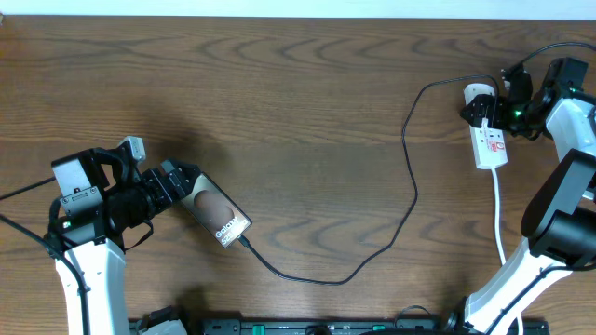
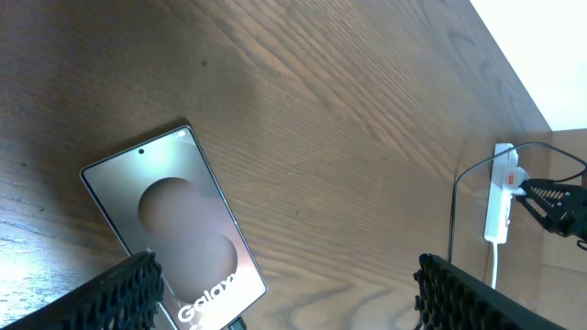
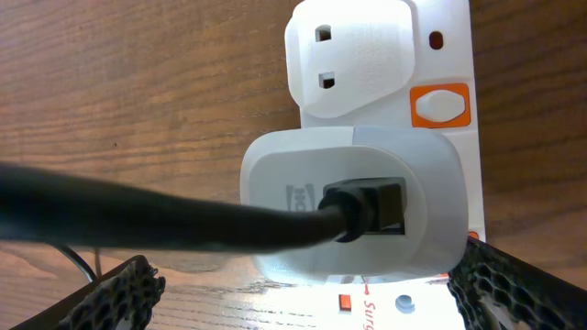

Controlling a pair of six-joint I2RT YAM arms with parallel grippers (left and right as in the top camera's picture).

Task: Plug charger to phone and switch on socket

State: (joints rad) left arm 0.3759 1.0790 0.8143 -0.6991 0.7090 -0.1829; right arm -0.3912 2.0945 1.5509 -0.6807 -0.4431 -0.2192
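- Right tool spread over narrow white power strip.
- Strip looks light, may slide; push orange rocker straight down.
- Left tool spread, well apart from strip.

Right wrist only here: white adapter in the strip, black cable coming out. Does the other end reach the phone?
Observer: Overhead shows the long thin black cable crossing the brown wooden table from the narrow white power strip. Its end meets the bottom edge of the slim silver glossy smartphone. I can't tell if it's seated.
Operator: Left arm gripping the phone?
Observer: No. In the left wrist view the left end effector is open, and the phone lies flat on the table.
Operator: Where does the strip's own cord go?
Observer: Overhead, the thicker white cord runs from the strip toward the table's near edge, beside the right arm.
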